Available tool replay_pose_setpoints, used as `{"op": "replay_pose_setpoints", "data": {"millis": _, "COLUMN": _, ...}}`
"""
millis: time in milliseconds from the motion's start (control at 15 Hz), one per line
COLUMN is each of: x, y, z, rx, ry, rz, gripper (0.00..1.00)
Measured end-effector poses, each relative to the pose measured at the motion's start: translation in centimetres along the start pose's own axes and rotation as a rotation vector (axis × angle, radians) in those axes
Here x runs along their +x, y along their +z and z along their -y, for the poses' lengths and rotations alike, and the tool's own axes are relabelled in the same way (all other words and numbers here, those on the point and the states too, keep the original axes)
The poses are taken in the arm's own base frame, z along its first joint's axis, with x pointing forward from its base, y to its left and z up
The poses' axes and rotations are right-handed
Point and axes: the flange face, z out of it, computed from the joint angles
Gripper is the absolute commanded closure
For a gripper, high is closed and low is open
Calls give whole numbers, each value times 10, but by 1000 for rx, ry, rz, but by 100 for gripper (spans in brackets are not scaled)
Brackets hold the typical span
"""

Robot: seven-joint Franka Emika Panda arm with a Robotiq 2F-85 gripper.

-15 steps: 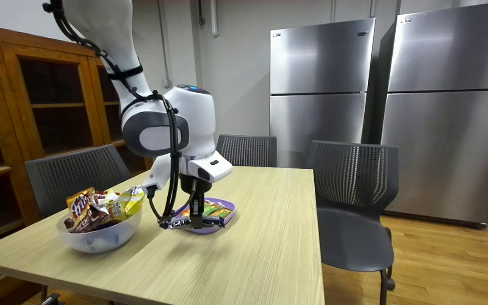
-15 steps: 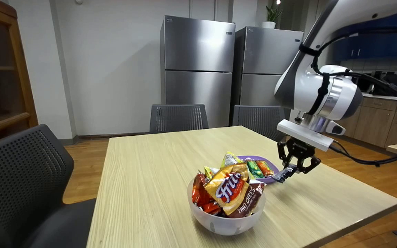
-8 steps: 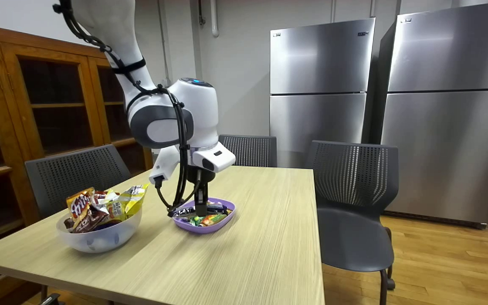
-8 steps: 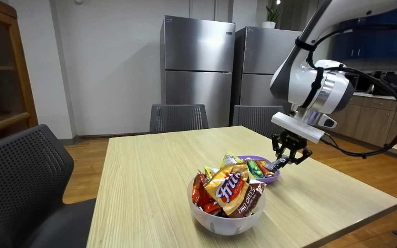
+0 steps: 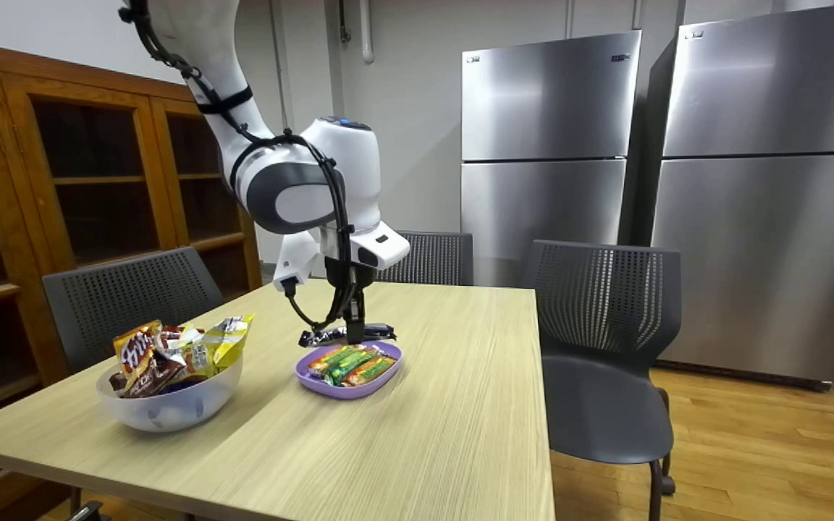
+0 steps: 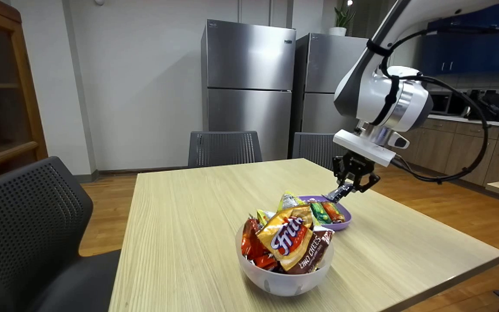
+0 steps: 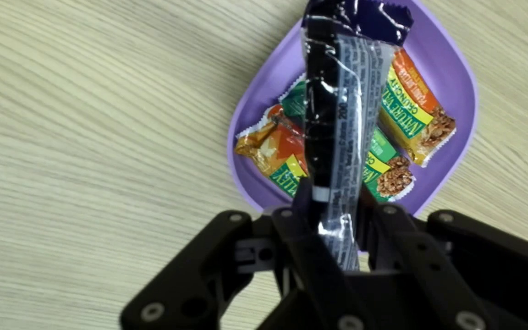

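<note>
Navy-and-silver foil-wrapped snack bar [image 7: 351, 101] is in the grip: black two-finger gripper [image 7: 336, 195] is narrow, pinched on it partway along. From here it's right by the shallow purple plastic tray [image 5: 348, 393]; wrist view has it crossing over that tray. Can't tell whether bar and rim touch. Tray carries green and orange granola packets [image 7: 406, 110]. Near it, on the pale wood-grain table [image 6: 189, 225], stands a frosted translucent plastic bowl [image 6: 286, 284] heaped with gold, red, brown and yellow chip bags [image 6: 286, 236]. White robot arm [image 6: 375, 99] slants down above. Grey mesh-backed chairs [image 5: 605, 304] round the table, two stainless-steel fridges [image 6: 249, 60] behind.
</note>
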Motion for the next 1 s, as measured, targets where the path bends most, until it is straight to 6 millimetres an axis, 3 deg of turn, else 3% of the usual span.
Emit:
{"op": "replay_pose_setpoints", "data": {"millis": 533, "x": 10, "y": 3, "z": 41, "rx": 10, "ry": -28, "rz": 2, "gripper": 94}}
{"op": "replay_pose_setpoints", "data": {"millis": 1000, "x": 13, "y": 31, "z": 67, "rx": -6, "ry": -38, "rz": 17, "gripper": 94}}
